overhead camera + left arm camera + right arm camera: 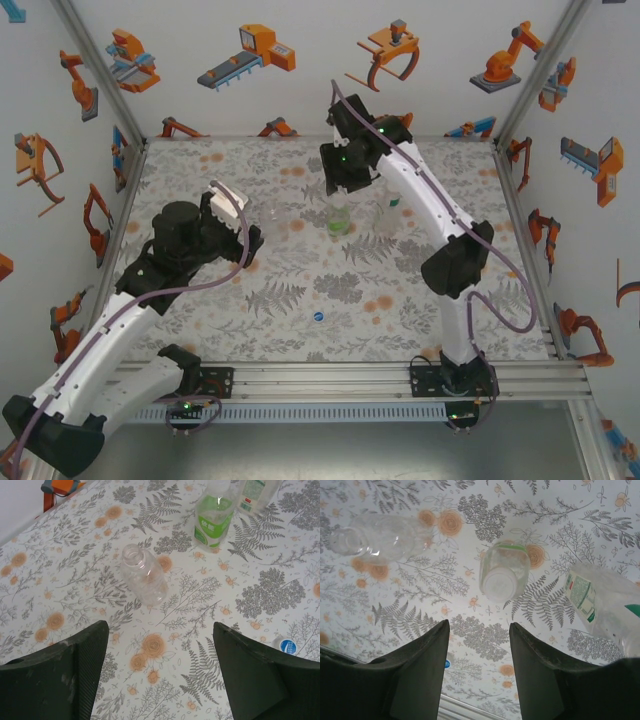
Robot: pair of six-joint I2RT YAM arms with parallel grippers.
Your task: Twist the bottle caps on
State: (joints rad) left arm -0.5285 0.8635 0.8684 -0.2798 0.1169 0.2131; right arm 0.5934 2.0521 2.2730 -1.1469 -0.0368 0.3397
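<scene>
Blue cap [318, 316] lies alone on the flowered bench [200, 170], toward the near edge. Top view: green bottle [340, 220] stands directly under right gripper [345, 185].
Left wrist: left gripper [160, 675] spread wide, nothing between. Clear bottle [144, 577] upright just ahead, neck bare.
Right wrist: right gripper's jaws apart, empty, above green bottle. Labelled bottle [600, 600] to one side.

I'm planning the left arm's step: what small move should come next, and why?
Probably shift the open left gripper forward to get its jaws around the clear bottle, which stands uncapped; the blue cap lies loose nearby.
</scene>
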